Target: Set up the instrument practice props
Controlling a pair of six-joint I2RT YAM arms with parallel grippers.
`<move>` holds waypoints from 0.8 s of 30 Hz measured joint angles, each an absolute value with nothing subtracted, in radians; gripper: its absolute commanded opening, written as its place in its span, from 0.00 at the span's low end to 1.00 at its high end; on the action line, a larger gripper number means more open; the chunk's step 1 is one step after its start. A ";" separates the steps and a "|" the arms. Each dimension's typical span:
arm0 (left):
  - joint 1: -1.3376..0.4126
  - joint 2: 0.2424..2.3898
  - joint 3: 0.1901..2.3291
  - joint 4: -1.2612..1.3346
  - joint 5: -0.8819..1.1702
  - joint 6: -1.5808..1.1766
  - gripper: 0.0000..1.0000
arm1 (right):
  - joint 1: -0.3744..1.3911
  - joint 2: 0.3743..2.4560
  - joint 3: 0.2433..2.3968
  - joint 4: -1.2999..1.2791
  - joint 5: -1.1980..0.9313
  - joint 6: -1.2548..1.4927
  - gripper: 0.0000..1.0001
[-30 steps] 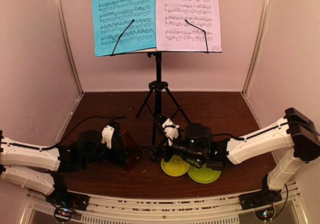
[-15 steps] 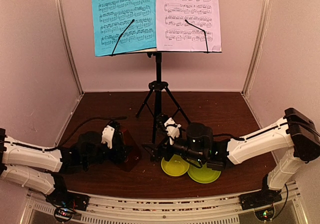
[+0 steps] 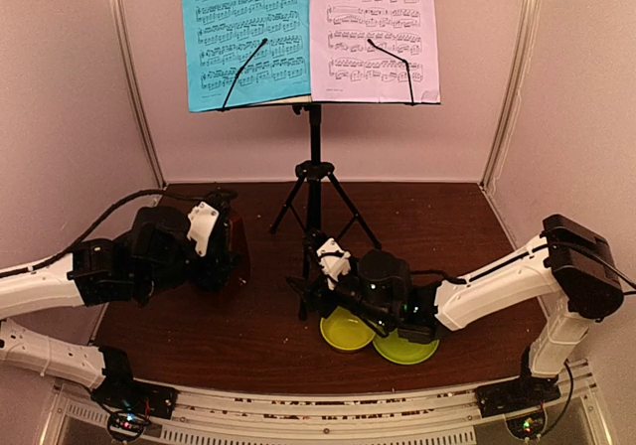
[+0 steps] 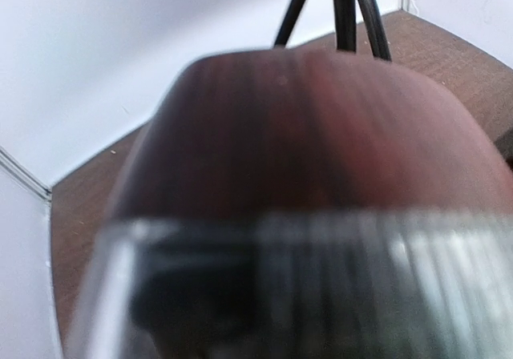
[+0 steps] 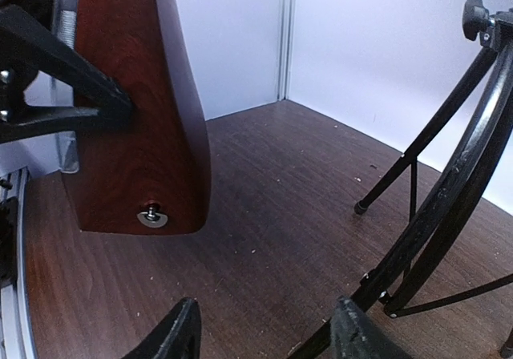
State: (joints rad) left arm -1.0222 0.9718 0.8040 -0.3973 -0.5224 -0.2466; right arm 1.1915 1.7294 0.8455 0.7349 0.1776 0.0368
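The black tripod music stand (image 3: 314,177) stands at the middle back, with a blue sheet (image 3: 243,38) and a pale lilac sheet (image 3: 373,33) on its desk. My left gripper (image 3: 224,246) is shut on the brown wooden metronome (image 3: 238,251) and holds it above the table at the left. The metronome (image 4: 304,135) fills the left wrist view, its clear cover (image 4: 321,279) nearest the camera. The right wrist view shows the metronome (image 5: 136,118) hanging clear of the table. My right gripper (image 5: 264,335) is open low at the stand's front leg (image 5: 449,207), which runs just inside its right finger.
A yellow-green bowl (image 3: 346,328) and a green plate (image 3: 407,346) lie under my right arm near the front edge. White walls close in the dark wooden table (image 3: 427,226) on three sides. The stand's other legs (image 3: 348,207) spread behind the right gripper.
My left gripper closed on the metronome and lifted it off the table, up and back to the left. The right gripper barely moved and its jaws narrowed.
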 measured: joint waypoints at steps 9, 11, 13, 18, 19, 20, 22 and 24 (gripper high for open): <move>-1.097 1.182 1.113 -0.730 -0.685 -0.295 0.25 | 1.223 1.916 1.014 0.865 0.297 -0.104 0.44; -1.105 1.212 1.145 -0.779 -0.700 -0.315 0.24 | 1.235 1.964 1.056 0.888 0.312 -0.141 0.42; -1.107 1.217 1.159 -0.812 -0.706 -0.329 0.23 | 1.246 1.992 1.079 0.896 0.318 -0.168 0.39; -1.107 1.217 1.206 -0.873 -0.724 -0.361 0.23 | 1.272 2.066 1.133 0.915 0.339 -0.238 0.38; -1.108 1.217 1.217 -0.881 -0.726 -0.367 0.23 | 1.276 2.078 1.141 0.917 0.343 -0.249 0.38; -1.108 1.217 1.226 -0.886 -0.727 -0.373 0.23 | 1.280 2.090 1.150 0.918 0.345 -0.260 0.37; -1.108 1.217 1.239 -0.894 -0.727 -0.382 0.23 | 1.287 2.112 1.167 0.920 0.352 -0.284 0.36; -1.107 1.217 1.248 -0.900 -0.727 -0.395 0.23 | 1.296 2.131 1.184 0.921 0.363 -0.306 0.35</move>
